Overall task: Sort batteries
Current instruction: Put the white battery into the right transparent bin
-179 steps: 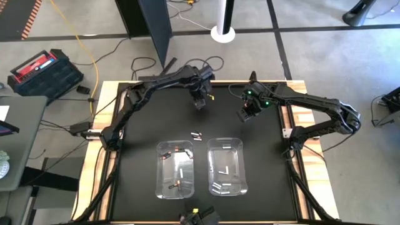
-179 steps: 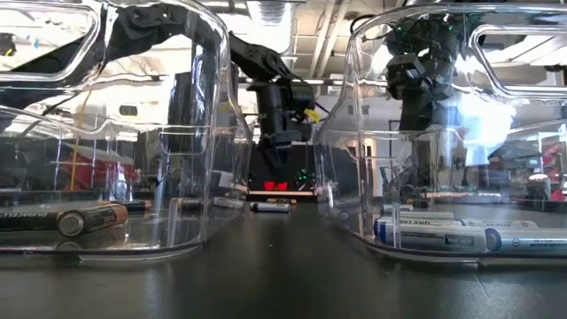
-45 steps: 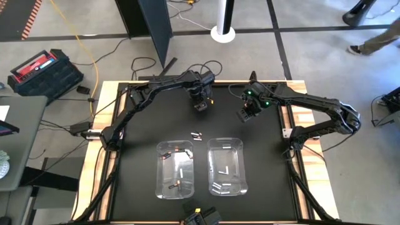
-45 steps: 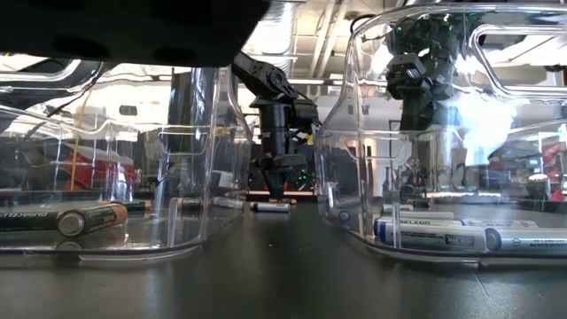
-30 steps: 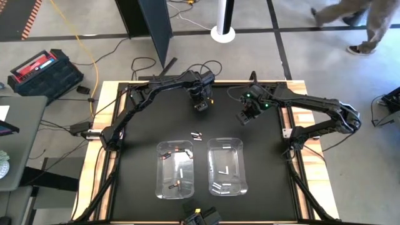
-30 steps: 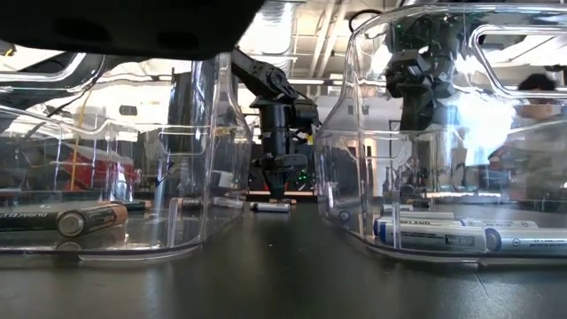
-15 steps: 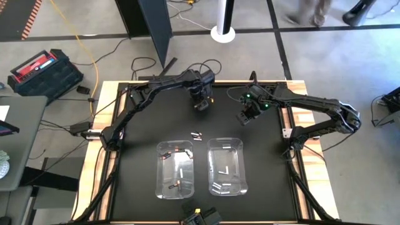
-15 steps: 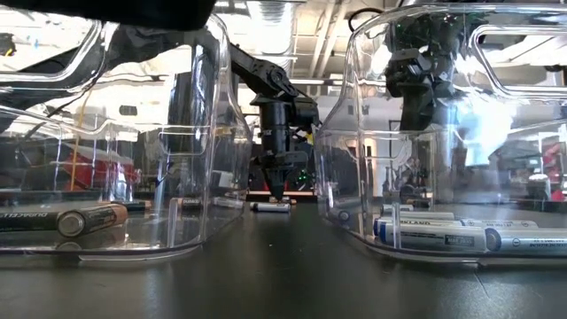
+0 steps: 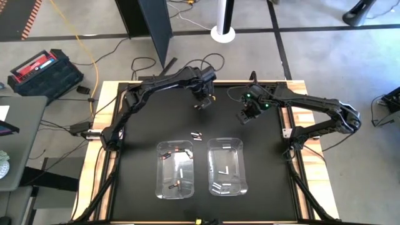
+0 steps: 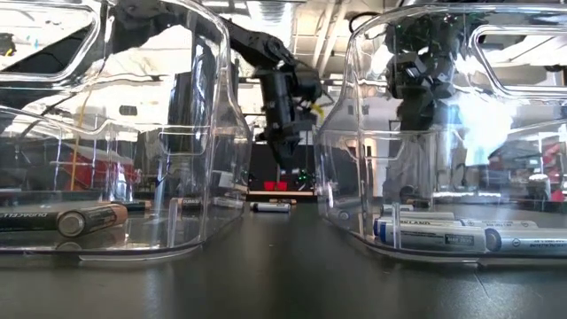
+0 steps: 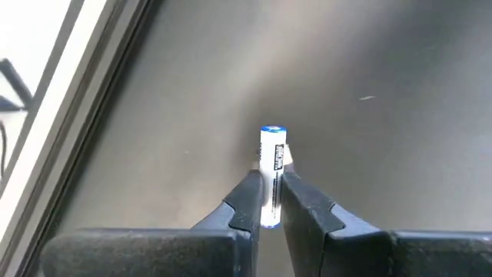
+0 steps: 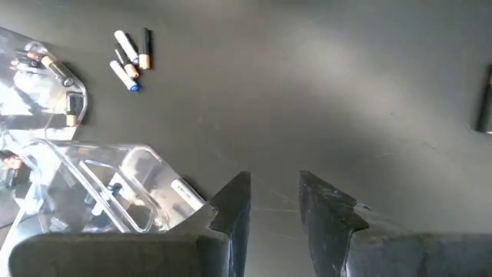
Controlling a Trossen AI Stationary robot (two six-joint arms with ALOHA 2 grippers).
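- The sorting is partly done. The left bin (image 9: 174, 169) holds a few dark cells with copper ends, and the right bin (image 9: 226, 166) holds several white cells.
- A small group of loose batteries (image 9: 197, 134) lies on the desk (image 9: 144, 119) just beyond the two bins, between them. I count about four of them in the right wrist view, so at least these are left to sort.
- The left gripper (image 9: 202, 104) is raised above the far part of the desk. Its fingers (image 11: 247, 201) are closed on a white battery (image 11: 272, 175) with a blue end, which points forward out of the grip.
- I judge that this cell belongs in the right bin, with the other white ones.
- The right gripper (image 9: 244, 116) waits above the desk, near the far right side. Its fingers stand apart and hold nothing.
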